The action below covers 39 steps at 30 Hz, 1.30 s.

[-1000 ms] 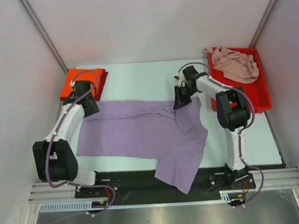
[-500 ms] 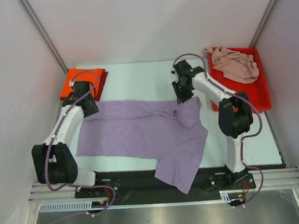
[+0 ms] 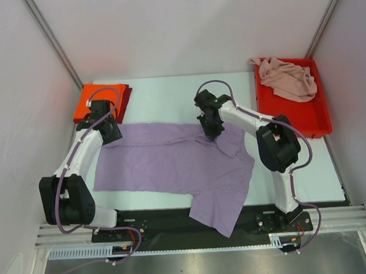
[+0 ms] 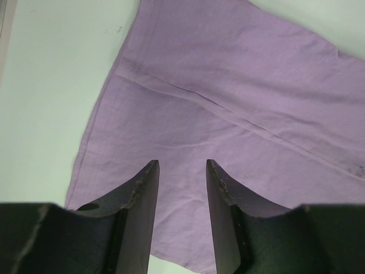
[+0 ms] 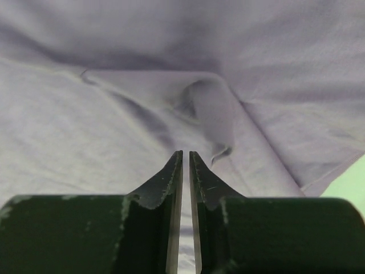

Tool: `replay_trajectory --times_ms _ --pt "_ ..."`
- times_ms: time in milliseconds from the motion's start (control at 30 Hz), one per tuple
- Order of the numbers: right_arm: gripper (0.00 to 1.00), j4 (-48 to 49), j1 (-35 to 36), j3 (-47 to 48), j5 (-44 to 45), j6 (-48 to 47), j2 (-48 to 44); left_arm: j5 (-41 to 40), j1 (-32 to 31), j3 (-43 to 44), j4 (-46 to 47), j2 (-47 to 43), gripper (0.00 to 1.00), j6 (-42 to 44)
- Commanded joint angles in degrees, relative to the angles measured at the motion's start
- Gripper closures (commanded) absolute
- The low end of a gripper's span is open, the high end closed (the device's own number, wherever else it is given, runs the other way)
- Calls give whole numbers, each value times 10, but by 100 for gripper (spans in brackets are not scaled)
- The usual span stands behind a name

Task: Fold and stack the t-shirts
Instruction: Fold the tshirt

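Note:
The lavender t-shirt (image 3: 172, 162) lies spread across the table, one part hanging over the near edge. My left gripper (image 3: 112, 135) is open over its far-left corner; in the left wrist view the jaws (image 4: 179, 165) stand apart above the cloth (image 4: 239, 85). My right gripper (image 3: 211, 130) is shut just above the shirt, in from its far edge, and a fold of cloth (image 5: 214, 114) bunches just ahead of the tips (image 5: 186, 153). A folded orange-red t-shirt (image 3: 100, 101) lies at the far left with a darker red edge on its right. A pale pink t-shirt (image 3: 288, 78) lies crumpled in the tray.
A rigid red tray (image 3: 300, 114) stands at the far right, close to the right arm's elbow. White walls close in the table on three sides. A black strip runs along the near edge under the hanging cloth.
My right gripper has turned and shifted a little. The left arm has stayed put.

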Motion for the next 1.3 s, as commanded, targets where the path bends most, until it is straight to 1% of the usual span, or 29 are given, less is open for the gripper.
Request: replay_trajectory --times_ms 0,233,367,533,833,933,1033,1067,1133,1267 --pt "85 21 -8 12 7 17 19 5 4 0 1 -28 56 9" --pt "84 41 -16 13 4 15 42 -1 4 -2 0 -33 55 15" --pt "81 39 -21 25 5 14 51 4 4 -1 1 -30 55 14" --pt "74 36 -23 39 14 12 66 5 4 2 3 -25 55 14" --pt "74 36 -25 45 34 2 81 1 4 -2 4 -29 55 14" --pt "76 34 -26 49 30 0 86 0 4 -3 3 -29 55 15" --pt "85 36 -25 52 28 2 85 0 4 -3 3 -31 55 15" --pt "93 36 -25 52 29 4 81 0 4 -2 3 -31 55 15" --pt "99 29 -25 58 25 7 76 0 4 -3 3 -33 55 15" --pt "100 16 -25 61 15 10 59 2 4 -5 2 -35 55 13"
